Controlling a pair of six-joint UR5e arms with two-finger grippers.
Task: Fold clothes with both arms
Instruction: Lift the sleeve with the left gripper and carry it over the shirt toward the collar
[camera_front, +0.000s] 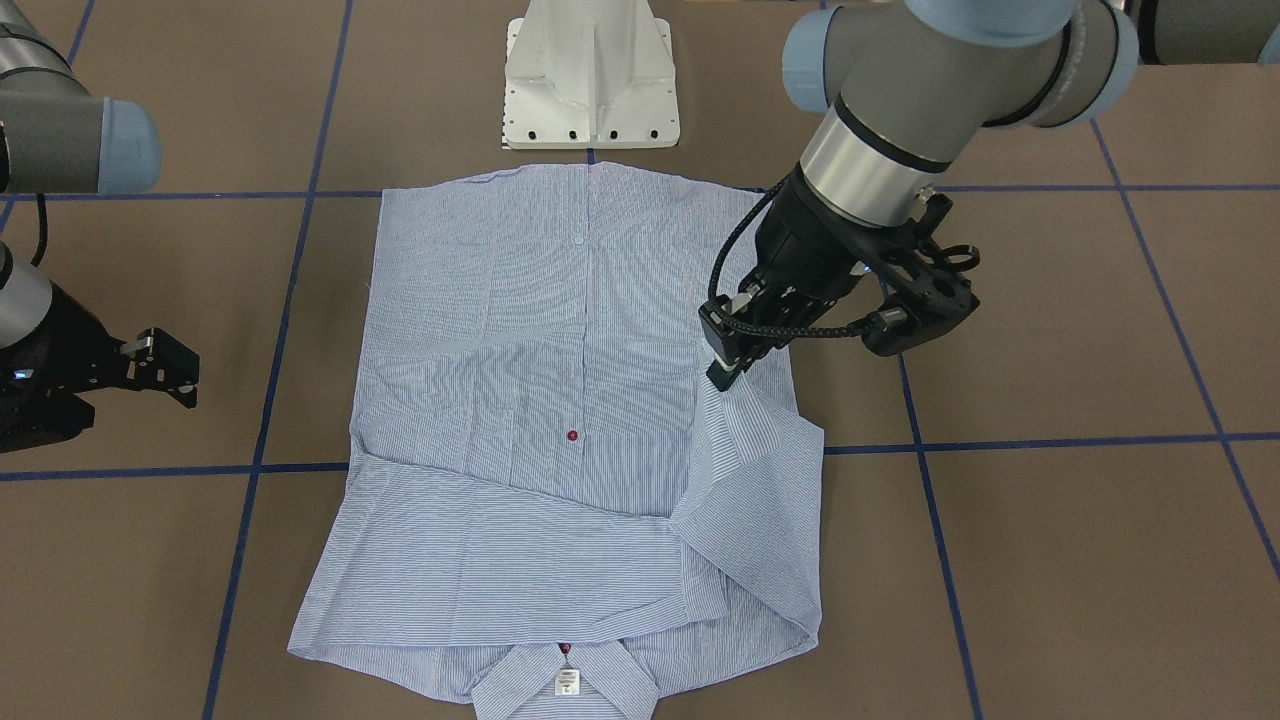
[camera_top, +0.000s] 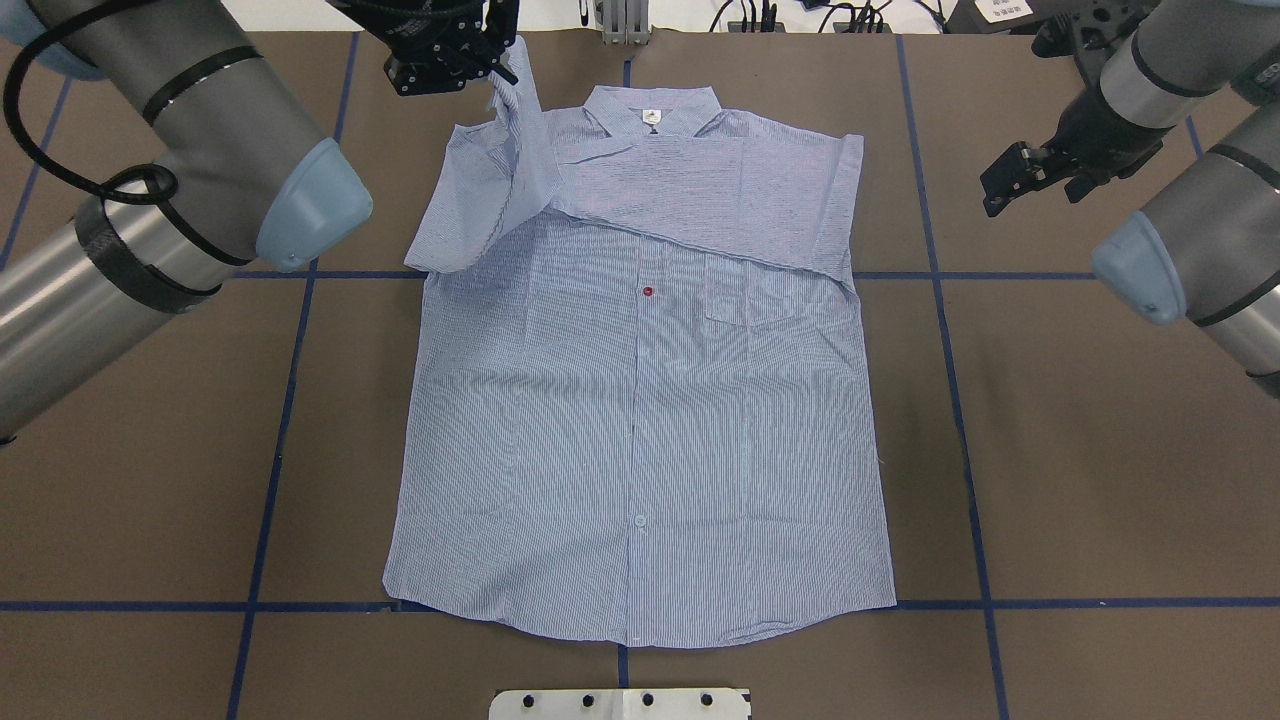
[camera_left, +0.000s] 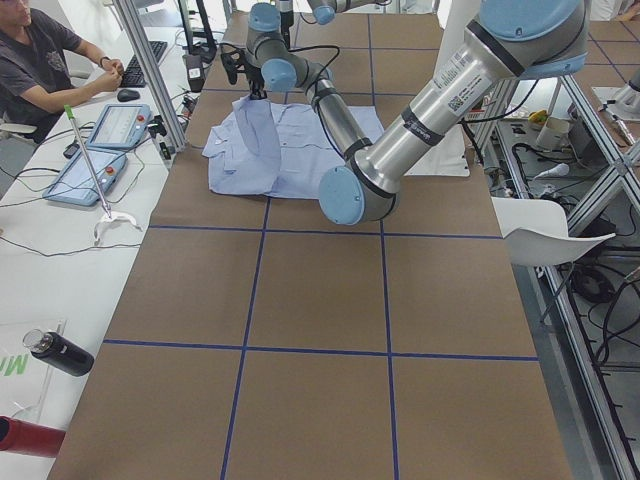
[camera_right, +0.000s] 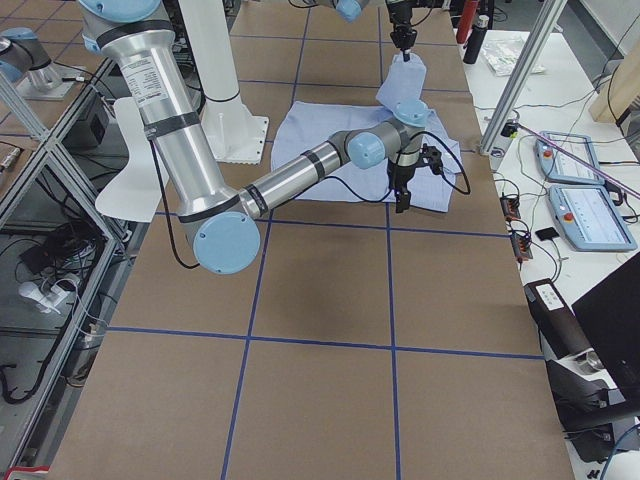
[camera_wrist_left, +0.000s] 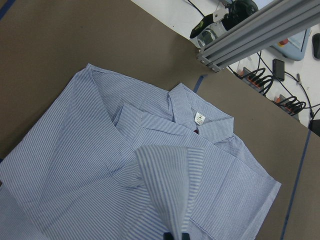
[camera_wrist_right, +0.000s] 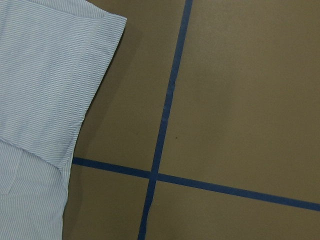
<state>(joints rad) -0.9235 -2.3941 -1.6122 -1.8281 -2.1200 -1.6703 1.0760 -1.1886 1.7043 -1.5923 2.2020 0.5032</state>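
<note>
Blue-and-white finely striped long-sleeved shirt (camera_top: 640, 420) lies flat on the brown table with blue tape lines (camera_top: 1100, 450). Its front side is up and buttoned, the collar (camera_top: 650, 105) is at the edge far from the robot, and the hem is near the white pedestal base (camera_front: 590, 80). The folded sleeve (camera_top: 720, 190), on the robot's right side, is laid across the chest and reaches the top of the chest pocket (camera_top: 745, 300), so this half of the fold looks done.

The raised sleeve (camera_top: 515, 140) is up from the table. The black left gripper (camera_front: 728, 376) has its two fingers closed on the end of it and holds it above the shoulder, so the cloth hangs down in a loose cone. I judge it is held high so that it can be carried over the chest without dragging the body of the shirt.

The black right gripper (camera_front: 180, 378) is beside the shirt and apart from it, with its fingers spread and nothing between them. Probably it waits out of the way, so that the sleeve has a free path.
</note>
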